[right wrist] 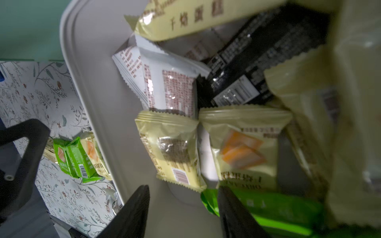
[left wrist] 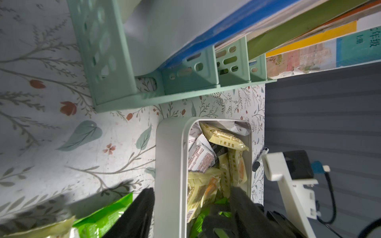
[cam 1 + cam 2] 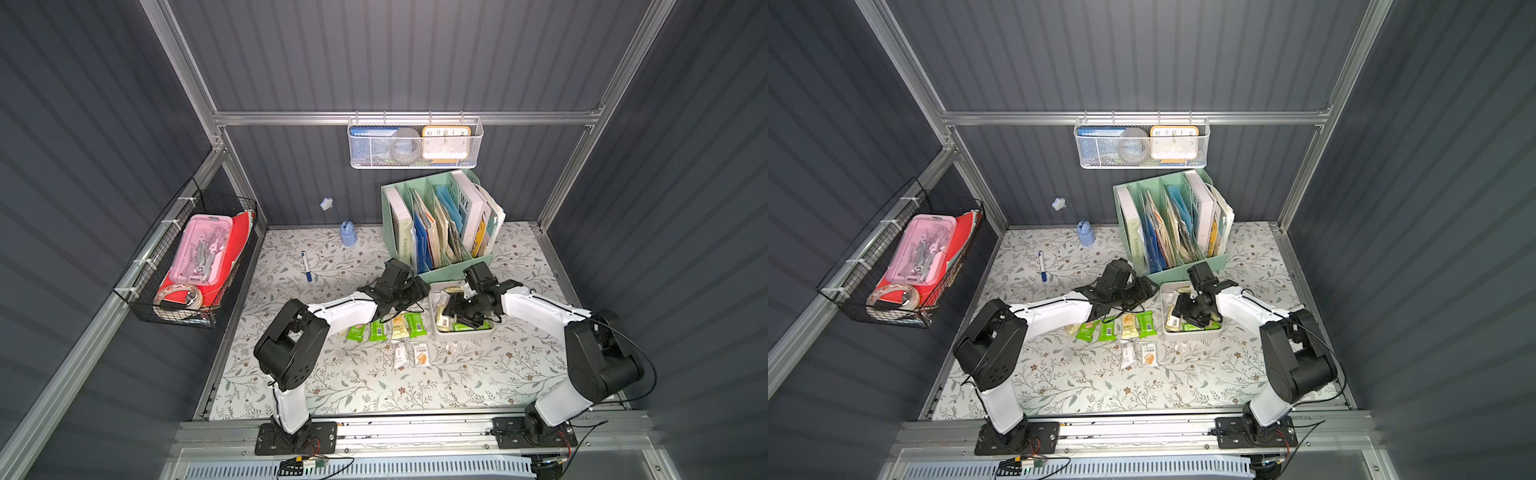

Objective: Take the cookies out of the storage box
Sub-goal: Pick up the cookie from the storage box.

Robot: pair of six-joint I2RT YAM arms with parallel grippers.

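Unloading is part done: some cookies point(image 3: 414, 325) lie just outside the storage box point(image 3: 463, 333), most inside it, where the right gripper point(image 1: 183, 191) hangs parted and empty, needing to close on one of them; the left gripper point(image 2: 191, 191) straddles its wall, unclenched

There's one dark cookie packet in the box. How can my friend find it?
Find the tall mint-green file rack at the back of the table. Right in front of it sits a small grey box of snack packets. Among its yellow, white and green packets, yours is the only black one.
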